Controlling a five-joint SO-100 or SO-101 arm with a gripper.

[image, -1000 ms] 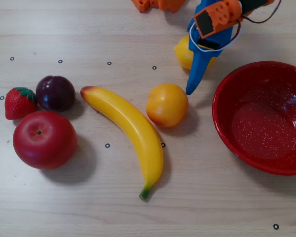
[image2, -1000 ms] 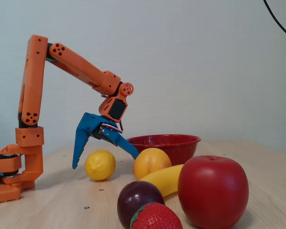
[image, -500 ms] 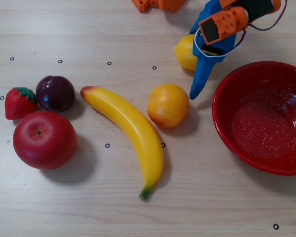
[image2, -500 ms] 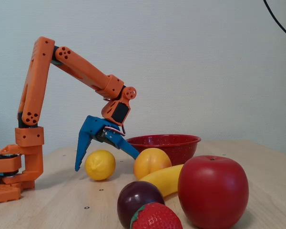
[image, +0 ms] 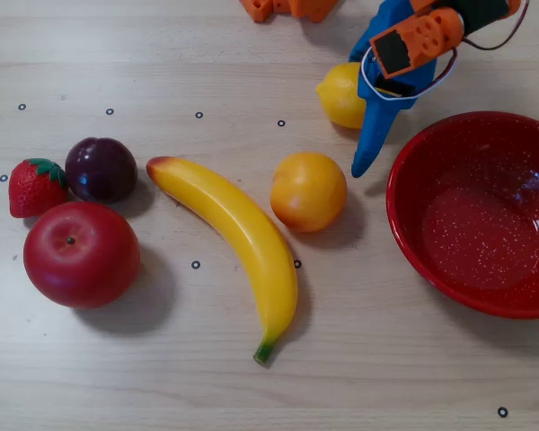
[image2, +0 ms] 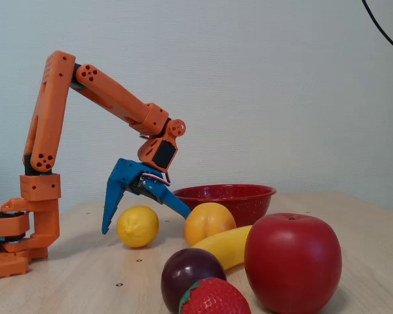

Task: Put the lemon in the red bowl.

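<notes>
The lemon [image: 340, 93] is a small yellow oval lying on the table near the top of the overhead view. In the fixed view the lemon [image2: 137, 226] rests right of the arm's base. My blue gripper [image: 357, 112] is open and straddles it. One fingertip [image2: 105, 229] hangs low on the lemon's left and the other fingertip [image2: 187, 215] is on its right, neither visibly touching it. The red bowl [image: 411, 184], glossy with white speckles, sits empty at the right. Behind the fruit in the fixed view, the bowl [image2: 239, 197] stands just past the gripper.
A yellow-orange fruit [image: 308, 191] lies between the lemon and the banana [image: 238, 233], close to my lower fingertip. A red apple [image: 81, 254], a plum [image: 101, 169] and a strawberry [image: 33, 186] sit at the left. The orange arm base [image2: 16, 235] stands left of the lemon.
My gripper has shifted a little to the right in the overhead view, uncovering more of the lemon. The yellow-orange fruit has edged slightly right. The lemon stays put.
</notes>
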